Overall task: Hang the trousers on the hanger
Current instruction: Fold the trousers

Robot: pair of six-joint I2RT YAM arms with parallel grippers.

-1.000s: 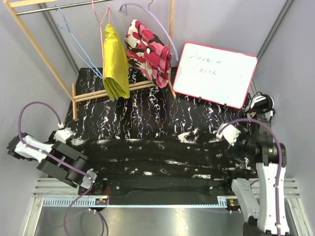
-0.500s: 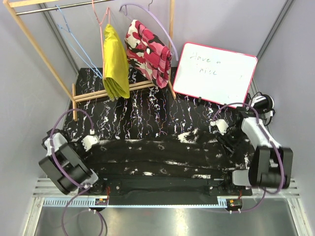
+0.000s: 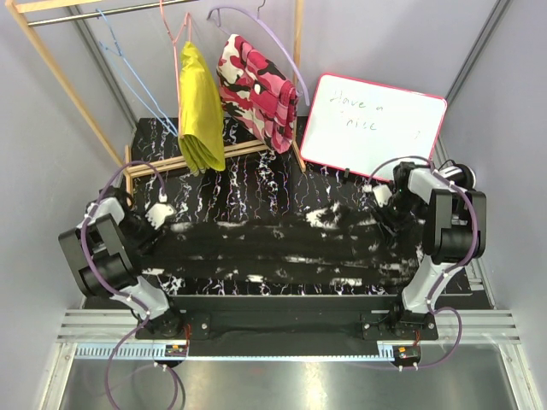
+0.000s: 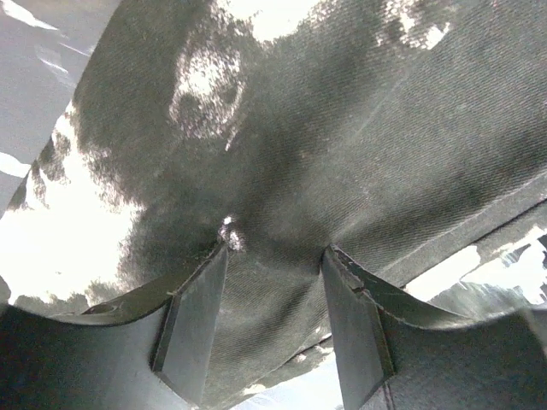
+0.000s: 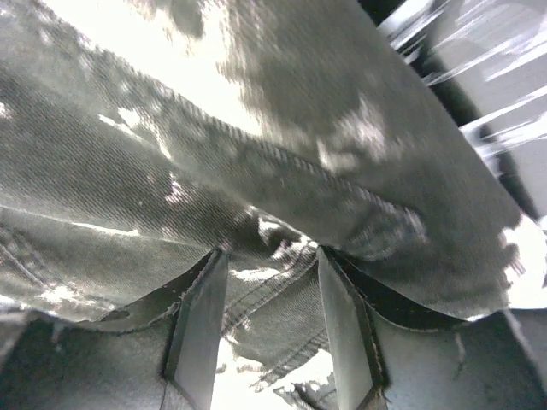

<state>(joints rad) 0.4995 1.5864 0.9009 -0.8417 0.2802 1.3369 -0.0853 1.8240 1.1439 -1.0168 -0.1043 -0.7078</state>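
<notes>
Two grippers, one pair of trousers (image 3: 282, 252), three hangers, two hung garments, one whiteboard (image 3: 372, 128).

Trousers spread flat as a long band across the table (image 3: 256, 184), end to end from 9 to 3 o'clock in the top view, near the front edge.

Left gripper (image 3: 156, 225) at the band's 9 o'clock end, part open over the cloth. Seen from the left wrist as dark twill lying between both fingers (image 4: 192, 316) and puckered at their tips.

Right gripper (image 3: 389, 218) at the 3 o'clock end, likewise part open at the trousers. Seen from the right wrist as a stitched seam and folds lying between the fingers (image 5: 198, 320).

Blue hanger (image 3: 141, 88) up on the wooden rack (image 3: 64, 64) at 11 o'clock, well apart from trousers and both grippers, bare.

Pink hanger (image 3: 177, 34) just to its 3 o'clock side, carrying a yellow garment (image 3: 198, 107).

Lilac hanger (image 3: 275, 36) at 12 o'clock, carrying a camo garment (image 3: 256, 90).

Whiteboard at 1 o'clock, leaning at the table's back, with handwriting reading 'Have a nice'.
</notes>
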